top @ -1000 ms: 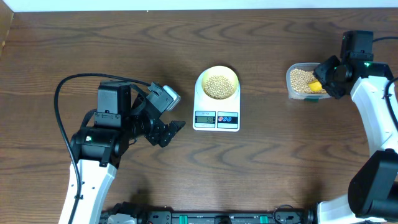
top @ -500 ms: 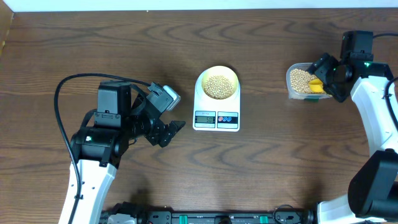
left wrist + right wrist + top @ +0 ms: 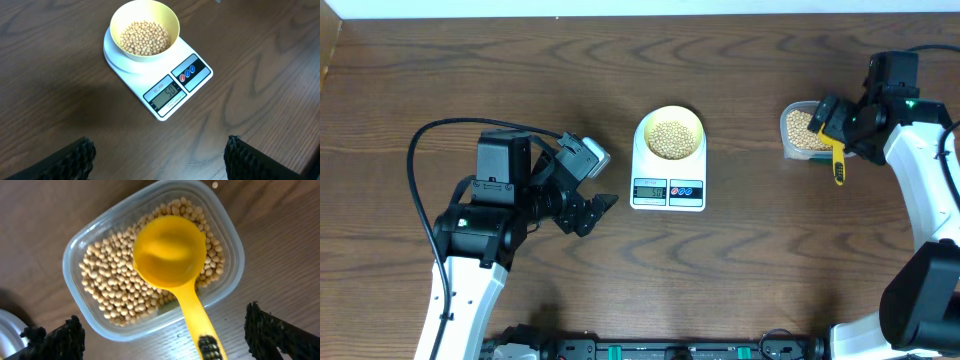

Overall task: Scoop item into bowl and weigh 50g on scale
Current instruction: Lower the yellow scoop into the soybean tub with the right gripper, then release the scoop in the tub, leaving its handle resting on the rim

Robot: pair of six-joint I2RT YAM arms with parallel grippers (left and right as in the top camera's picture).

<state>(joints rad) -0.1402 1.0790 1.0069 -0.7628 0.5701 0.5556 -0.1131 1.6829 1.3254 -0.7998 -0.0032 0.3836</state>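
The white rounded-rectangle digital scale [image 3: 197, 85] stands at the centre of the brown wooden table [image 3: 770, 280], display side toward the near edge. The small round pale yellow bowl [image 3: 119, 21] sits on its platform and holds a layer of small round beige beans [image 3: 145, 37]. In the left wrist view the grey display appears to read about 50, though the last digit is too small to confirm. The clear rectangular plastic container [image 3: 80, 255] stands near the right edge of the table, well apart from the scale, and holds the remaining bean stock [image 3: 115, 285]. The bright yellow plastic scoop [image 3: 170, 252] lies with its cup on that stock, apparently empty, and its handle projects over the container rim toward the near edge. The right gripper [image 3: 838, 125] hangs over the container with its fingers spread wide on either side of the handle, touching nothing. The left gripper [image 3: 592, 214] hovers left of the scale toward the near edge, fingers also spread and empty. Judgement: filling appears complete and the step in hand is parking the scoop. The next move calls for lifting the right arm clear without catching the handle, then confirming the reading. If it is off target, re-grip the handle and adjust in small amounts.
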